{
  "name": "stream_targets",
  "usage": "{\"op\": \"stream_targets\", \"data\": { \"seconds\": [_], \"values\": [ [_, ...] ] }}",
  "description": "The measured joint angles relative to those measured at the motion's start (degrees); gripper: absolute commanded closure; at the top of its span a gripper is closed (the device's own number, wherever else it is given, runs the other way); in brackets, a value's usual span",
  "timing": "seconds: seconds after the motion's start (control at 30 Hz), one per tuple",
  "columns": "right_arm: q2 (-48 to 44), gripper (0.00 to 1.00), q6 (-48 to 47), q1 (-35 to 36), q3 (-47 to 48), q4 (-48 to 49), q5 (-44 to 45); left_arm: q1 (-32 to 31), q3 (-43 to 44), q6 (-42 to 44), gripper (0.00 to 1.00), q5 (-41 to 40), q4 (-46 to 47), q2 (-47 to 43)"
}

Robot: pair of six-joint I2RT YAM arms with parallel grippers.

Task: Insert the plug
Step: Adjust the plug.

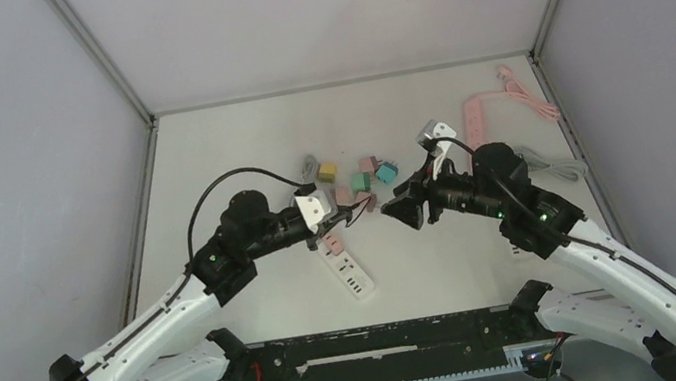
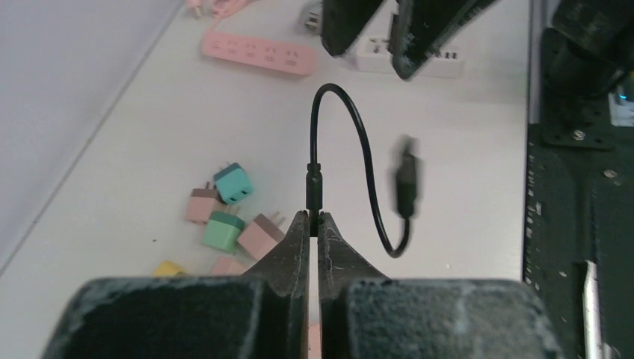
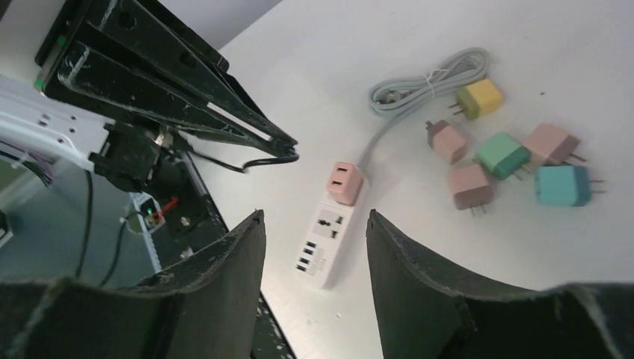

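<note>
Black cable [image 2: 313, 183]; white power strip [image 3: 324, 243]; pink adapter [image 3: 345, 182].

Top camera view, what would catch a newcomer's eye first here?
The two arms sit tip to tip mid-table. The left gripper pinches a short black cable that loops round with its free plug dangling, and the right gripper faces it, jaws open. Beyond them lie scattered pastel plug adapters. Nearer is a white power strip.

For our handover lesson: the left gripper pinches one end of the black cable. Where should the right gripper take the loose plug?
Probably take the loose plug by its thick body, beside where the black cable curls into it, leaving its tip free. The right gripper is open and faces it, so come straight in from there. The plug is blurred, perhaps swinging.
</note>
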Motion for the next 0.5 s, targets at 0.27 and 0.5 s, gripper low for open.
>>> {"op": "stream_targets", "data": {
  "seconds": [0.27, 0.5],
  "values": [
    [3.0, 0.45, 10.8, 6.8, -0.6, 6.9, 9.7, -2.2, -5.5, -3.8, 1.0, -8.5, 10.8, -3.2],
    [1.3, 0.4, 14.7, 7.2, -1.1, 9.4, 14.5, -4.5, -7.8, -2.4, 1.0, -15.7, 13.7, -4.7]
  ]
}}
